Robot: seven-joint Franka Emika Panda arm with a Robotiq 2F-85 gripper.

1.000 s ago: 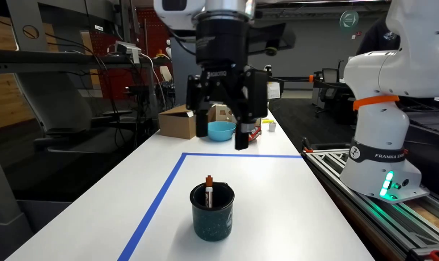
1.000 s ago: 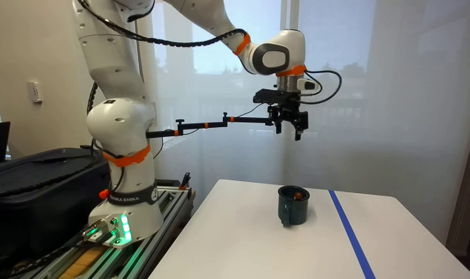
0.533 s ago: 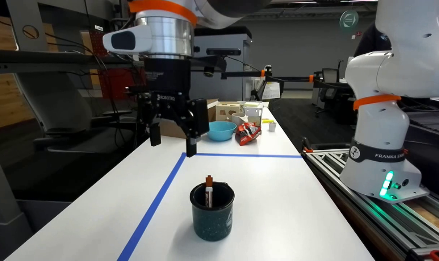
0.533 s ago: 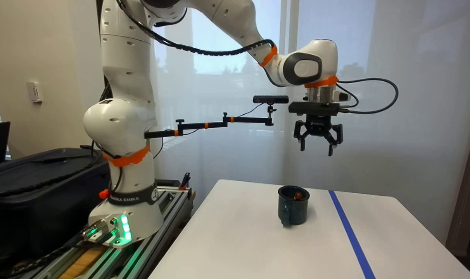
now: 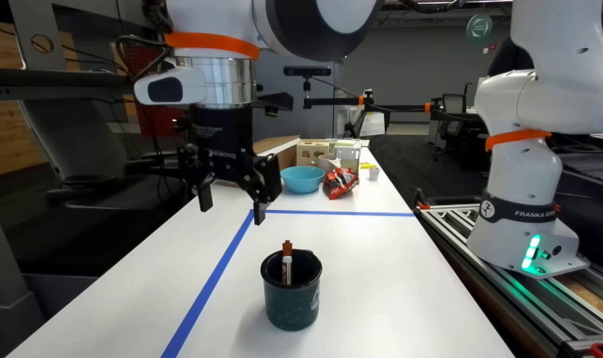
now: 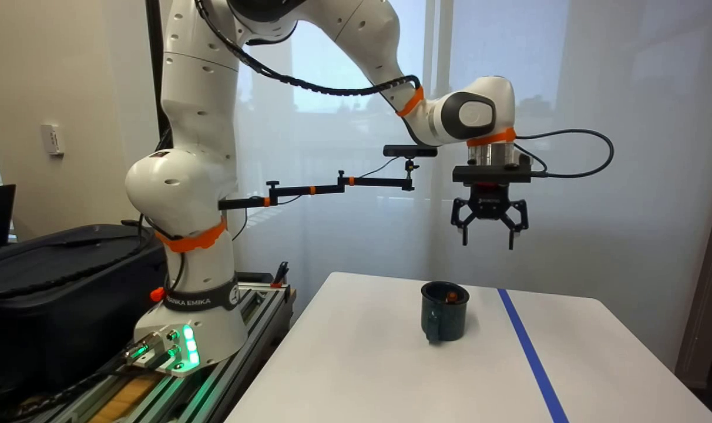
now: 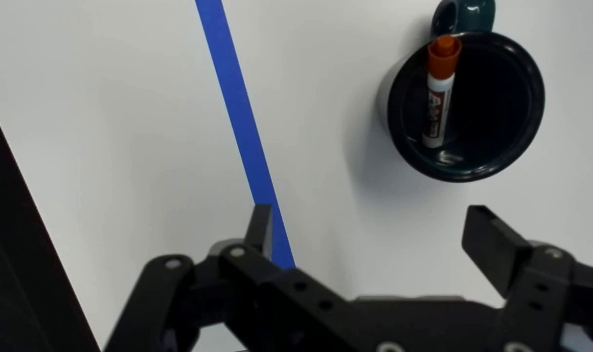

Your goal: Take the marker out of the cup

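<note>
Presently hovering with the gripper [image 6: 488,245] higher than the cup [image 5: 292,308], off to its side nearer the blue tape [image 7: 248,142] and, by the wrist view, seemingly short of its mouth, away from its handle [image 7: 478,14]. Holding nothing, with jaws spread wide and no object between the 2 fingers [image 7: 258,225]. See the marker [image 7: 439,93] inside the cup, close to its tape-side wall, with the orange cap [image 5: 287,248] up and poking above the rim in an exterior view. Looks near upright there; from above, runs lengthwise roughly along a line from the cup's handle to its opposite wall, so crosswise to the closing of the jaws. Probably calls for no big wrist turn, then: just travel across towards the cup's handle and away from the tape, then a descent over the marker. Better to pinch the cap above the cup's rim; could otherwise catch a fingertip on the tape-side wall.
</note>
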